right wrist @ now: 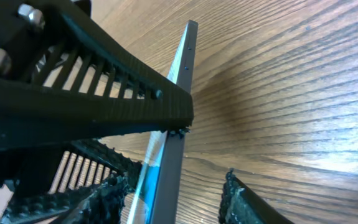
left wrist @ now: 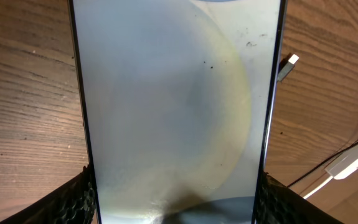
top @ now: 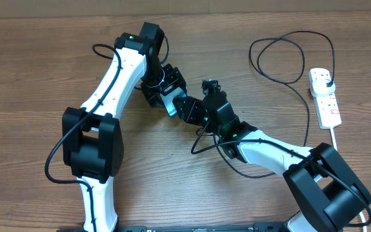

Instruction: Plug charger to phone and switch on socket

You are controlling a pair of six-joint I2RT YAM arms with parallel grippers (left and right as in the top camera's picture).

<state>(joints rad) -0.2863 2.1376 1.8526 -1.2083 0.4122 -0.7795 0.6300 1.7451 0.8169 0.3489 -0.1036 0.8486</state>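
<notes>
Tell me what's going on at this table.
The left gripper grips the phone by its long edges at mid-table. The right gripper is open around the phone's edge. The charger is plugged in at the socket, but its connector tip lies loose on the table, not in the phone.

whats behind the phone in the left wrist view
Wood table shows on either side of the phone, with a small connector tip beside one edge. Whatever lies directly behind it is covered.

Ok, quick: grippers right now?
Left gripper: shut on the phone.
Right gripper: open, straddling the phone's edge.
</notes>
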